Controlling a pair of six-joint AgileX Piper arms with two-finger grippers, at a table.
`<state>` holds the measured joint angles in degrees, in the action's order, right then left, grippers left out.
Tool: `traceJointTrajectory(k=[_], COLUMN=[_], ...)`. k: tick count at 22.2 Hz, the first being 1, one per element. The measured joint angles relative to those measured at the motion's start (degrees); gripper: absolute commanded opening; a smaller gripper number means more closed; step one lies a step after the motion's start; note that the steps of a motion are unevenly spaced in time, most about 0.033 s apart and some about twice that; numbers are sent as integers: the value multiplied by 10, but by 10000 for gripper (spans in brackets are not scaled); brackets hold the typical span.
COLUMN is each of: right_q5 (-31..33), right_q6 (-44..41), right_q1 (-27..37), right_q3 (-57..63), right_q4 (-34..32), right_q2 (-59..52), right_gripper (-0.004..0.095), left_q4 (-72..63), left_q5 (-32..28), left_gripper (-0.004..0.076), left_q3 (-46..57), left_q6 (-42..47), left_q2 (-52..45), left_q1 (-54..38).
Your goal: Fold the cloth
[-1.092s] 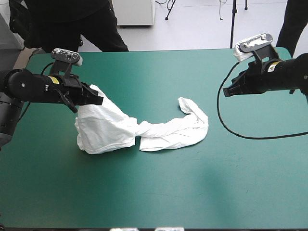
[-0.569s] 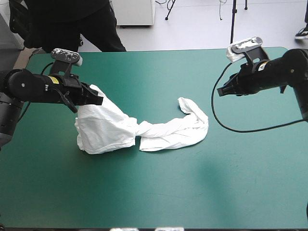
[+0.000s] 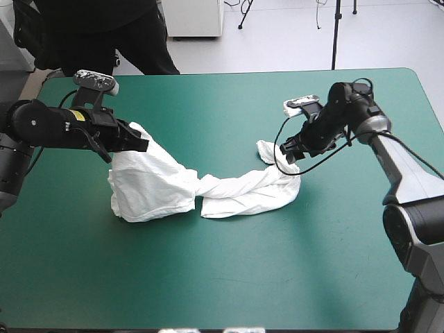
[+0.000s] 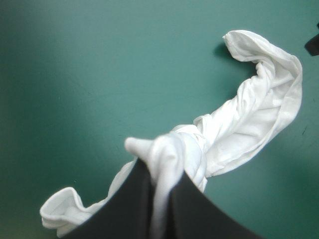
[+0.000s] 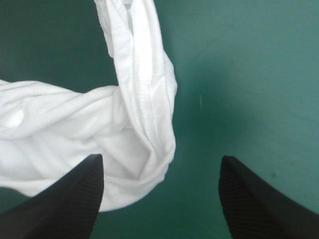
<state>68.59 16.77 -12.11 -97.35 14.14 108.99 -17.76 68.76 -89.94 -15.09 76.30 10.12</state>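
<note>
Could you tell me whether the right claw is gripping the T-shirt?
No, the right claw stands wide open with nothing clamped in it, and the T-shirt lies on the table beneath it.

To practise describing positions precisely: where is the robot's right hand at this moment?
In the high view the right hand hangs open over the T-shirt's right end, right of the table's middle; the left hand grips the other end.
</note>
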Motion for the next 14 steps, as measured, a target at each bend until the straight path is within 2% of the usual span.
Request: traceJointTrajectory(k=[2,7,9,10,12,14], right_q5=[-10,-33,-33,-33,-34,-33], right_q6=[-4,-30,-38,-39,-40,-40], right_q1=[-14,-34,-34,-34,-33,-32], right_q3=[0,0,-3,-4,-5,-6], right_q4=[-8,-36,-45,-48,-61,-66], right_q2=[18,80,92,94,96,96], right_gripper=[606,462,329,187,24,-11], left_q4=[4,7,7,7,7,7], left_q5=[0,4,4,4,6,6], left_gripper=[-9,-9,-9,-9,-9,-9], left_q3=[0,0,0,0,0,0], left_q6=[0,0,0,0,0,0], left_q2=[0,0,0,0,0,0], left_q1=[0,0,0,0,0,0])
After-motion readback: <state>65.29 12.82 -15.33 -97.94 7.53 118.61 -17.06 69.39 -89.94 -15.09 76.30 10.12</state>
